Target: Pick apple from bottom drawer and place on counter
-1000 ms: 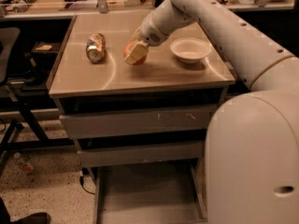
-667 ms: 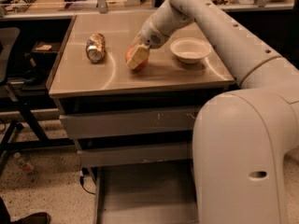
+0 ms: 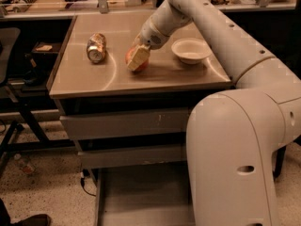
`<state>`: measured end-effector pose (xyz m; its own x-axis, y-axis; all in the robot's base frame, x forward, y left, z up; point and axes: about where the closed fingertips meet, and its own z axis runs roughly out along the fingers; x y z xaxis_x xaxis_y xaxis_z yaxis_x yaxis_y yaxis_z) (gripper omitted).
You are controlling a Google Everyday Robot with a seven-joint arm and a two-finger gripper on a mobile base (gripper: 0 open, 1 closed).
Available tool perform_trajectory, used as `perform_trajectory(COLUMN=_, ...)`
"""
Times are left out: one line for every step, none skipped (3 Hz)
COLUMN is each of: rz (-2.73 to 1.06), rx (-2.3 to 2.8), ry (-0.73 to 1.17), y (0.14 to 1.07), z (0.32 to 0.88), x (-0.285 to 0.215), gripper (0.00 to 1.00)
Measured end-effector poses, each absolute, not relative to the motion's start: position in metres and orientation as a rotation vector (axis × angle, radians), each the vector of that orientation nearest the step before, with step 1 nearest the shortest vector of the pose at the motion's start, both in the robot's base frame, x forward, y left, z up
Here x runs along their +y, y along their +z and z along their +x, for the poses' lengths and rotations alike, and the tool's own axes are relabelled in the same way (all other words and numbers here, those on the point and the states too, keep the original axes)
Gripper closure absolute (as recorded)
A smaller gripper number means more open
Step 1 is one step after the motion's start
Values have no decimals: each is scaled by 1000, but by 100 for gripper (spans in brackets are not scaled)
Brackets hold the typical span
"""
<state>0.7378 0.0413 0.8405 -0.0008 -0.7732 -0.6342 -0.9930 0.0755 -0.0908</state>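
Note:
My gripper (image 3: 137, 61) is over the counter (image 3: 160, 74), near its middle, with its pale fingers (image 3: 139, 56) closed around the apple (image 3: 128, 56). Only red slivers of the apple show beside the fingers. The apple sits low, at or just above the counter surface; I cannot tell whether it touches. The bottom drawer (image 3: 141, 197) is pulled open below, its grey floor bare where I can see it. My arm hides the drawer's right part.
A crushed metal can (image 3: 96, 47) lies on the counter left of the apple. A white bowl (image 3: 190, 50) stands to its right. Two upper drawers (image 3: 122, 124) are shut. A dark chair frame (image 3: 19, 102) stands at the left.
The gripper with the apple has come down a little toward the counter. The arm's big near link has shifted left in the view.

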Motion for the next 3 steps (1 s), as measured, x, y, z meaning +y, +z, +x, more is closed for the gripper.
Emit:
perform_trajectory(rz=-1746, rx=1823, ry=533, y=840, z=738, x=41, gripper=81)
perform_trajectory(rz=-1746, rx=1823, ry=533, y=840, z=738, x=41, gripper=59)
perform_trajectory(rz=-1746, rx=1823, ry=533, y=840, z=738, x=41, gripper=36)
